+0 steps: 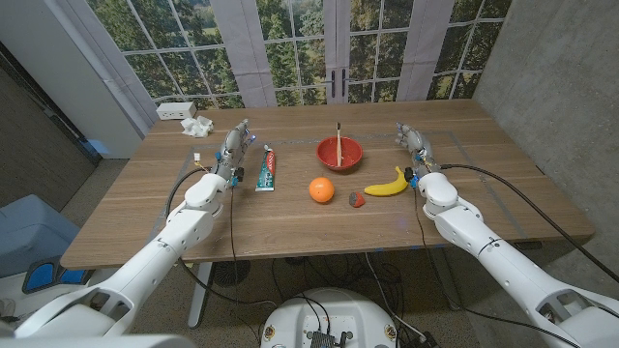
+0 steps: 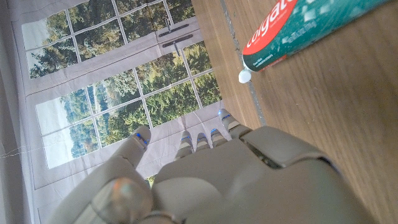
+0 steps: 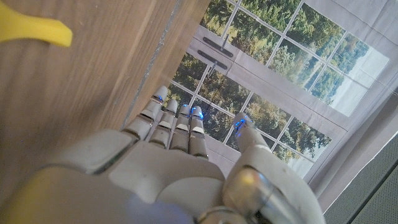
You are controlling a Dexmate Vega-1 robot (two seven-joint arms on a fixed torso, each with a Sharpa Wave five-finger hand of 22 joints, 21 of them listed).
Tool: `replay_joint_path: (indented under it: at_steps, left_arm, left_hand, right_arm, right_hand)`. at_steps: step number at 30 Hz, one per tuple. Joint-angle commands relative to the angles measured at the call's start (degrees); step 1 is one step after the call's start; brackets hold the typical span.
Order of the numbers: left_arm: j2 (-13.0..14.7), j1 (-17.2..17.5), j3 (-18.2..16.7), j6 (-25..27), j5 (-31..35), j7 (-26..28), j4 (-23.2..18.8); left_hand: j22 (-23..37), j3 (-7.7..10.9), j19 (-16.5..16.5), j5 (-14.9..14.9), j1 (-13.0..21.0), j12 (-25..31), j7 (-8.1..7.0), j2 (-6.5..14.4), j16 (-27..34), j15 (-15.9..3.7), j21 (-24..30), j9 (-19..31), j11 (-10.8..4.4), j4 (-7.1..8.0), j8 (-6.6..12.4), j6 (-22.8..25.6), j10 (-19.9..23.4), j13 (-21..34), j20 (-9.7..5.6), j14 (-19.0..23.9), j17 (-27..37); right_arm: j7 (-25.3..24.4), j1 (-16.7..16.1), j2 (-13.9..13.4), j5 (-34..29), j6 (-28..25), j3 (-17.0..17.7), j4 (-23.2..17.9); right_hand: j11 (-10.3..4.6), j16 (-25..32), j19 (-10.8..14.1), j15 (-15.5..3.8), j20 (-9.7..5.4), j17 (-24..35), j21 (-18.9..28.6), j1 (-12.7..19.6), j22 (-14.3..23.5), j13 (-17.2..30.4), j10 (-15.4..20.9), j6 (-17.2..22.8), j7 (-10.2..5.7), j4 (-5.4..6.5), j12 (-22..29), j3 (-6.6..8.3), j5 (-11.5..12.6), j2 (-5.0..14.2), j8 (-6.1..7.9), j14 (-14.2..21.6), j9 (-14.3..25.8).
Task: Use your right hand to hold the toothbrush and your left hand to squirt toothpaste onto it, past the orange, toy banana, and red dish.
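Above the wooden table (image 1: 145,208), the robot's left hand (image 1: 233,145) hovers with its fingers extended and apart, holding nothing, just beside the red, white and green toothpaste tube (image 1: 268,170), which lies flat on the tabletop. In the left wrist view, the tube's small white cap (image 2: 245,76) points toward the window end of the table, and the hand's fingers (image 2: 200,141) reach past the tube without touching it. The right hand (image 1: 412,142) is likewise spread and empty, near the far right part of the table. A thin-handled toothbrush (image 1: 338,138) stands tilted in the red round dish (image 1: 339,154), between the two hands. In front of the dish sits the orange (image 1: 321,189); to its right lies a small red and grey object (image 1: 356,199), then the yellow toy banana (image 1: 388,185), which is close to the right wrist. A white power strip (image 1: 176,110) and crumpled white paper (image 1: 197,126) sit at the table's far left corner.
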Motion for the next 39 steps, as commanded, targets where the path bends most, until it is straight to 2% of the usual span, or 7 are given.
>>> replay_joint_path:
  at_steps: [1,13,16,18,20,39]
  left_arm:
    - [-0.8,-1.2,0.5,-0.2,0.3,-0.3,1.5]
    - [-1.1,-1.5,0.8,-0.2,0.8,0.2,1.3]
    - [-0.9,-1.4,0.9,0.3,0.9,0.5,0.9]
    - [-0.9,-1.3,0.9,0.4,1.0,0.7,0.7]
    - [-1.0,-1.2,0.9,0.5,1.0,0.9,0.5]
    - [-1.1,0.0,0.9,0.0,1.3,1.8,-0.8]
  left_hand:
    - [0.2,0.18,0.4,0.1,0.5,0.4,0.34,2.2,0.0,-0.06,-0.3,0.1,-0.01,-0.46,0.36,0.4,0.1,0.1,-0.08,0.2,0.1]
    - [0.3,0.08,0.8,0.0,0.6,0.4,0.44,2.2,0.0,-0.11,-0.4,0.1,-0.1,-0.92,0.27,0.5,0.2,0.1,0.02,0.4,0.1]
    - [0.3,-0.03,0.9,0.0,0.6,0.2,1.87,2.2,0.0,-0.04,-0.6,0.1,-0.24,-1.16,0.02,0.0,-0.1,0.1,-0.03,0.3,0.1]
    - [0.3,-0.2,1.0,0.0,0.4,0.0,3.41,2.4,-0.1,0.73,-0.9,0.1,-0.24,-1.27,-0.27,-0.8,-0.8,0.2,-0.08,0.2,0.2]
    - [0.3,-0.25,1.0,0.0,0.2,-0.1,3.88,2.4,-0.1,1.04,-1.0,0.1,0.22,-1.21,-0.33,-1.1,-1.1,0.2,-0.22,0.1,0.3]
    - [0.3,-0.19,2.0,0.0,0.0,0.0,4.94,2.7,0.0,1.61,-1.2,0.1,1.1,-1.33,-0.16,-1.1,-1.2,0.3,-1.72,0.4,0.3]
  right_arm:
    - [-3.0,1.2,-1.7,-4.7,-6.5,-1.8,-4.6]
    - [-2.8,2.3,-3.0,-7.8,-10.3,-3.2,-7.0]
    - [-2.5,2.4,-3.2,-8.1,-10.8,-3.4,-7.4]
    - [-2.5,2.5,-3.3,-8.5,-11.2,-3.6,-7.7]
    - [-2.4,2.6,-3.5,-9.0,-11.5,-3.8,-8.0]
    - [-1.2,3.0,-5.7,-14.5,-15.2,-6.4,-12.4]
  right_hand:
    - [-0.2,0.5,0.6,-0.08,0.01,0.4,0.2,0.9,0.3,0.2,0.6,0.7,0.08,-0.57,0.3,0.32,0.5,-0.17,0.33,0.6,0.2]
    - [-0.02,1.0,0.9,-0.21,-0.18,0.8,0.2,1.9,0.4,0.4,1.0,1.0,0.06,-1.01,0.5,0.49,0.8,-0.26,0.29,1.2,0.3]
    - [0.1,1.0,1.0,-0.16,-0.2,0.9,0.2,2.2,0.4,0.5,1.0,1.0,0.08,-1.06,0.5,0.48,0.8,-0.3,0.23,1.1,0.3]
    - [0.1,1.1,1.0,-0.17,-0.22,1.0,0.2,2.3,0.4,0.5,1.0,1.0,0.11,-1.07,0.5,0.47,0.9,-0.32,0.21,1.0,0.3]
    - [0.08,1.1,1.0,-0.17,-0.22,1.0,0.2,2.3,0.4,0.6,1.1,1.1,0.16,-1.08,0.5,0.45,0.9,-0.33,0.22,1.0,0.3]
    - [-0.08,1.7,1.6,-0.43,-1.52,1.7,0.3,3.2,0.5,0.9,1.9,2.0,0.22,-1.09,0.8,0.21,1.1,-0.43,0.31,1.5,0.4]
